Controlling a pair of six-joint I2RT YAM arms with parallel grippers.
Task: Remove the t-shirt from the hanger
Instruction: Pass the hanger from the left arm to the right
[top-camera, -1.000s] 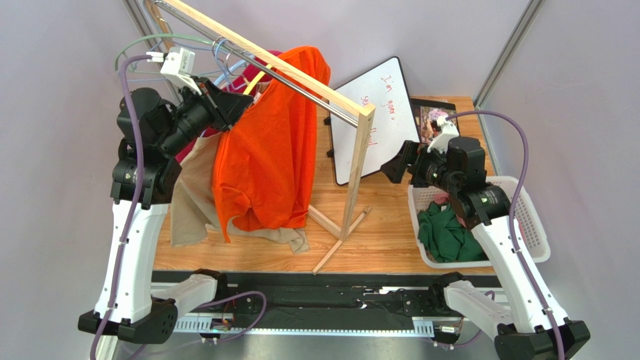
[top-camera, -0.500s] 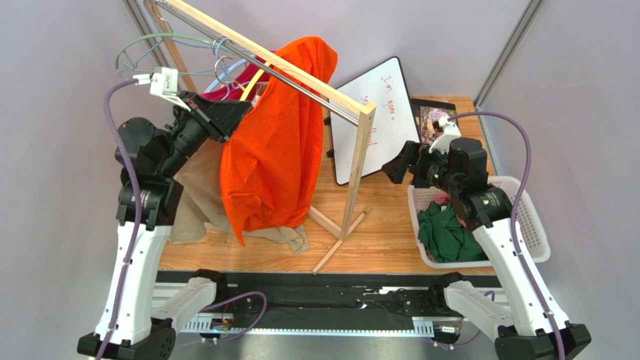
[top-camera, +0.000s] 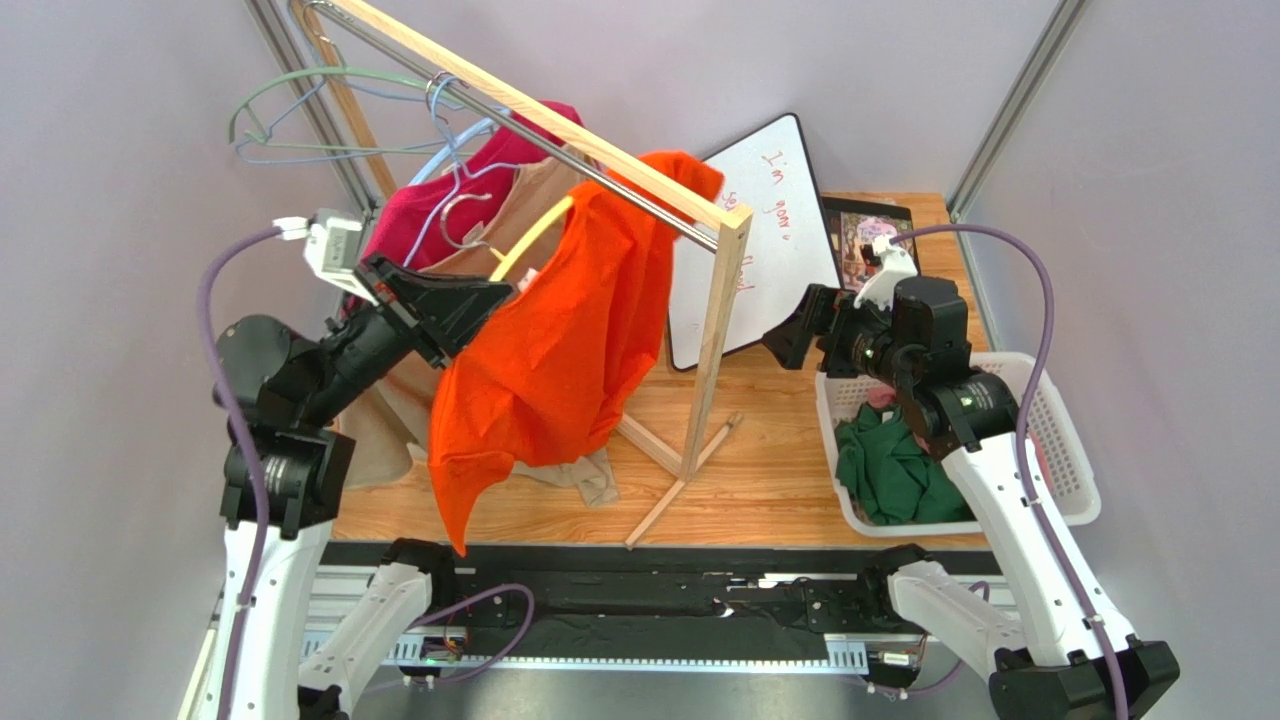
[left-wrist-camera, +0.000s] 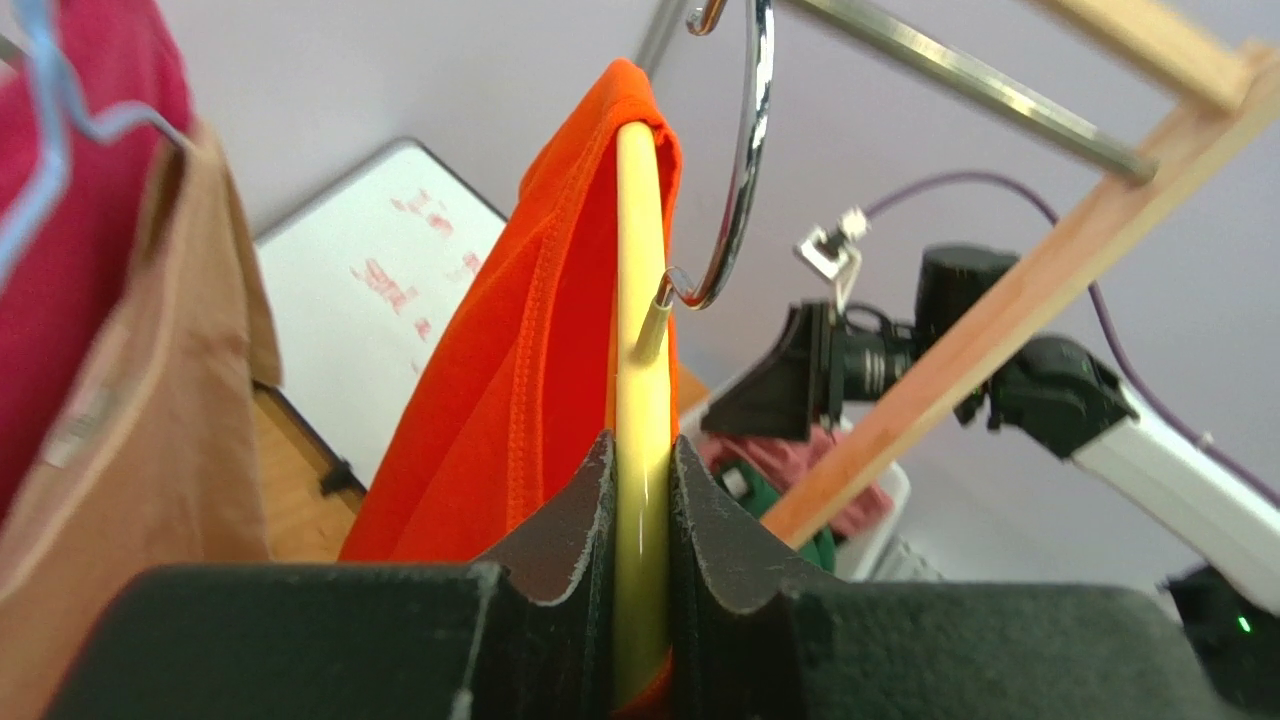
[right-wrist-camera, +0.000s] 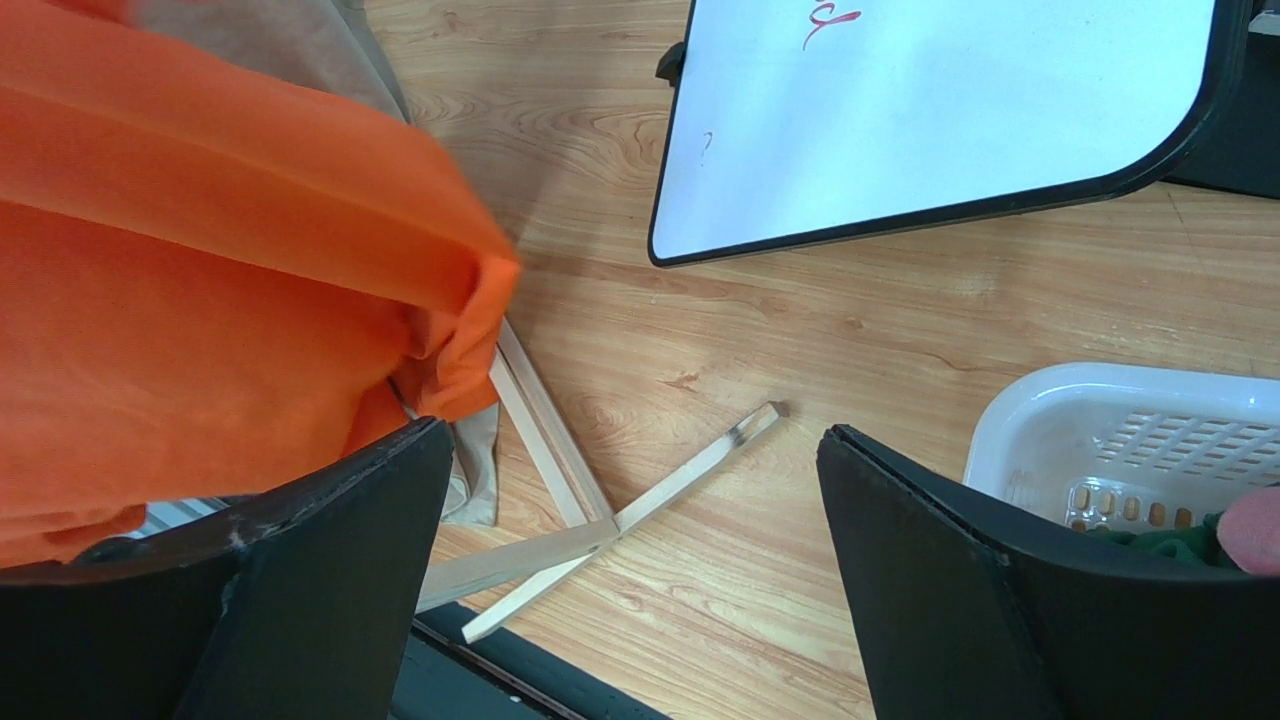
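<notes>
I am watching the orange t-shirt (top-camera: 556, 360) hanging at about 9 o'clock from the wooden rack (top-camera: 718, 323) post, and it is draping in long loose folds rather than hanging flat. It is plain and bright, with no print that I can see. Its top is draping over the hanger's end, clear of the metal rail (top-camera: 601, 168), and its lowest corner is trailing to a point toward 7 o'clock, over the table's near edge. From the left wrist, a stitched edge of the shirt is running up along the yellow hanger (left-wrist-camera: 642, 300) and folding over its top. The left gripper (left-wrist-camera: 642, 458) is clamping that yellow hanger between its 2 fingers, with orange cloth lying against the left one. The chrome hook (left-wrist-camera: 744, 165) is curving just beside the rail, but I cannot tell whether it is riding on it. The right gripper (right-wrist-camera: 639, 525) is hovering at 3 o'clock from the post with its jaws spread wide and nothing between them, and the white basket (top-camera: 1052, 435) is sitting at its 5 o'clock. A beige garment (top-camera: 526, 195) and a magenta garment (top-camera: 436, 210) are hanging at 11 o'clock from the t-shirt.
</notes>
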